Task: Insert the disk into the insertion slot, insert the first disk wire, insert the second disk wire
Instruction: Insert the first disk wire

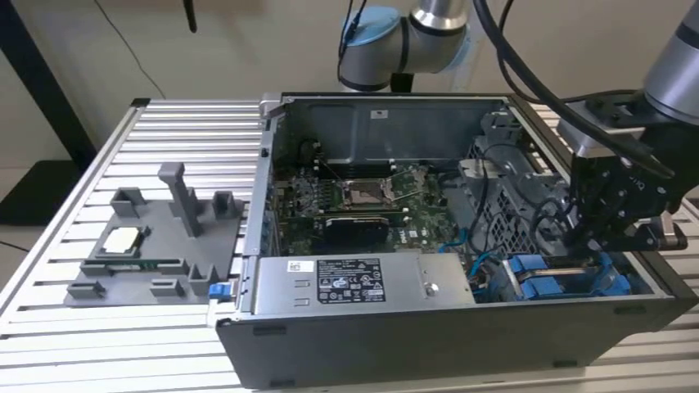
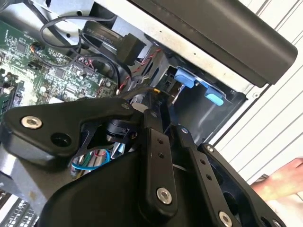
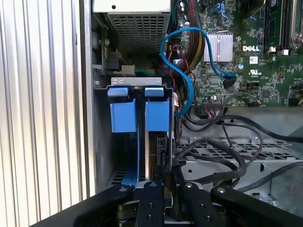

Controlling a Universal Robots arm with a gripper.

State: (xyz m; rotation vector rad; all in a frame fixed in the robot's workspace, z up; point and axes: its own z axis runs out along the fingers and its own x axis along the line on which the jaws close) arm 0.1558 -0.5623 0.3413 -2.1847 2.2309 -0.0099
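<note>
in the exterior view, bare table point(image 1: 164, 123) slats lie open at left. at the case's point(image 1: 437, 344) right edge the disk point(image 1: 538, 280) stands in the insertion slot point(image 3: 102, 142), with cables point(image 3: 190, 90) crowding beside it. the gripper point(image 1: 597, 246) hangs just above; its grip is pinched nearly shut.

The exterior view looks down from farther off over the bench point(image 1: 164, 123) and open computer case point(image 1: 437, 344). Both wrist views sit close behind the pincer point(image 3: 165, 177), sharing the drive bay point(image 3: 137, 90) beyond it.
</note>
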